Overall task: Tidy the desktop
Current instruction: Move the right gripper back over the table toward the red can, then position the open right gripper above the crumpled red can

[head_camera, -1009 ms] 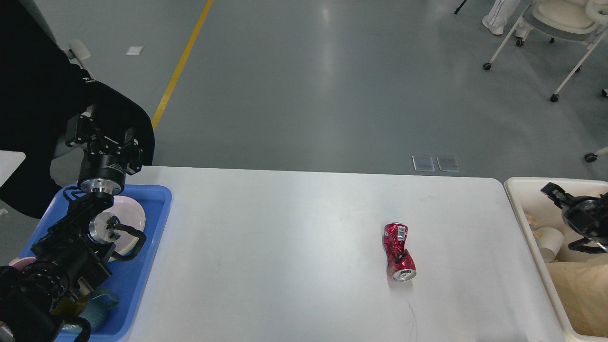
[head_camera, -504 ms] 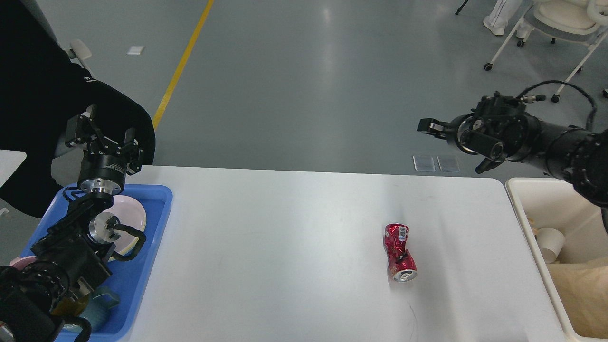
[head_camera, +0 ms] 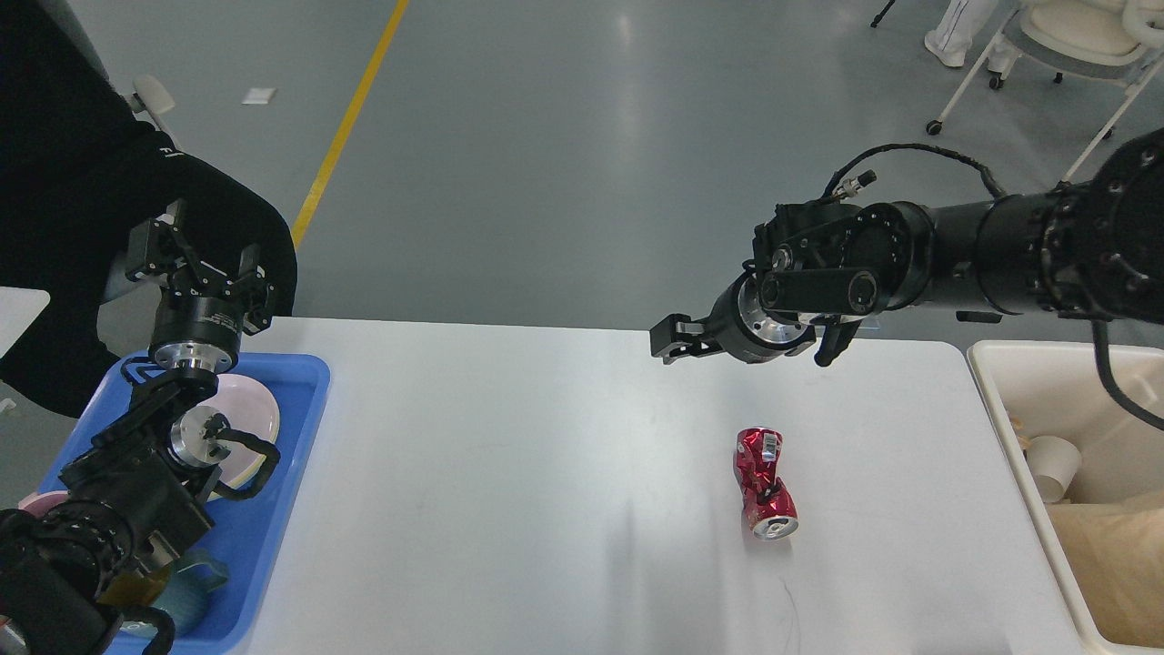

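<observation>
The white desktop (head_camera: 509,473) fills the middle of the head view. A crushed red drink can (head_camera: 764,482) lies on its side on the desktop's right half. My right gripper (head_camera: 671,341) hangs over the desktop's far edge, above and to the left of the can and apart from it. It is dark and seen side-on, so its fingers cannot be told apart. My left gripper (head_camera: 195,253) is open and empty, pointing level toward the far side, above the far end of the blue tray (head_camera: 300,428).
The blue tray at the left edge holds a pink plate (head_camera: 250,414) and a teal cup (head_camera: 186,596). A cream-white bin (head_camera: 1000,400) at the right edge holds paper cups (head_camera: 1055,464) and brown paper. A wheeled chair (head_camera: 1046,55) stands on the floor far right.
My right arm has risen out of the cream bin and swung left across the far edge of the desktop. The left arm and the can have not moved.
</observation>
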Robot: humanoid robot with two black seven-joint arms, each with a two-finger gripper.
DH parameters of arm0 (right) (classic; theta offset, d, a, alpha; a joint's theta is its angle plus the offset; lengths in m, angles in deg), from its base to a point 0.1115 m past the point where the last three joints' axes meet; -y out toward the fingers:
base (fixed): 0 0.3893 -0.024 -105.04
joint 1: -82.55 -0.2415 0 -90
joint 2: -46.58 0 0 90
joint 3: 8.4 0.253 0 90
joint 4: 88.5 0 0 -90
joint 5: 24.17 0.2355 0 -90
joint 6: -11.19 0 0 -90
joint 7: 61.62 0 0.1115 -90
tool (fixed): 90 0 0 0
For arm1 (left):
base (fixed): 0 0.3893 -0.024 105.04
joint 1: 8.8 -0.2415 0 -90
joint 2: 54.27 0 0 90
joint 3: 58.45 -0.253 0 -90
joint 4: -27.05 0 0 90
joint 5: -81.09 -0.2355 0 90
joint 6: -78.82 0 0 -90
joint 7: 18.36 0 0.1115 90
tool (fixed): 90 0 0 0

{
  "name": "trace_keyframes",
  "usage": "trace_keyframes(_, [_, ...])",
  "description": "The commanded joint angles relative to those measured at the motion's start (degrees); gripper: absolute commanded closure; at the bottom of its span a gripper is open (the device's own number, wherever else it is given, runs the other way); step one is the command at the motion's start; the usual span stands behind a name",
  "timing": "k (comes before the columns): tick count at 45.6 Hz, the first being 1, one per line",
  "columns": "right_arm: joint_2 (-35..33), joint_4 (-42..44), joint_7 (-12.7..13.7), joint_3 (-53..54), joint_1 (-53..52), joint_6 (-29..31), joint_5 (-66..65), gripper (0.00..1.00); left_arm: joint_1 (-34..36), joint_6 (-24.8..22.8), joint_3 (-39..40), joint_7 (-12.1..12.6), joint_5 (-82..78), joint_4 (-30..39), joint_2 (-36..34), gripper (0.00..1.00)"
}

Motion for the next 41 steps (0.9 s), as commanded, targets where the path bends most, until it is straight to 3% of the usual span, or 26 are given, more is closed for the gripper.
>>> trace_keyframes(1, [-0.3, -8.2, 0.1, 0.1, -4.0, 0.0, 0.1, 0.0, 0.0, 0.0, 0.0, 0.0, 0.0, 0.0, 0.0, 0.04])
trace_keyframes(9, [-0.4, -15.0, 0.1, 0.2, -9.2, 0.1, 0.1, 0.0, 0.0, 0.0, 0.0, 0.0, -0.1, 0.0, 0.0, 0.04])
trace_keyframes(41, [-0.3, -14.7, 0.2, 0.4, -9.4, -0.4, 0.3, 0.0, 0.0, 0.0, 0.0, 0.0, 0.0, 0.0, 0.0, 0.04])
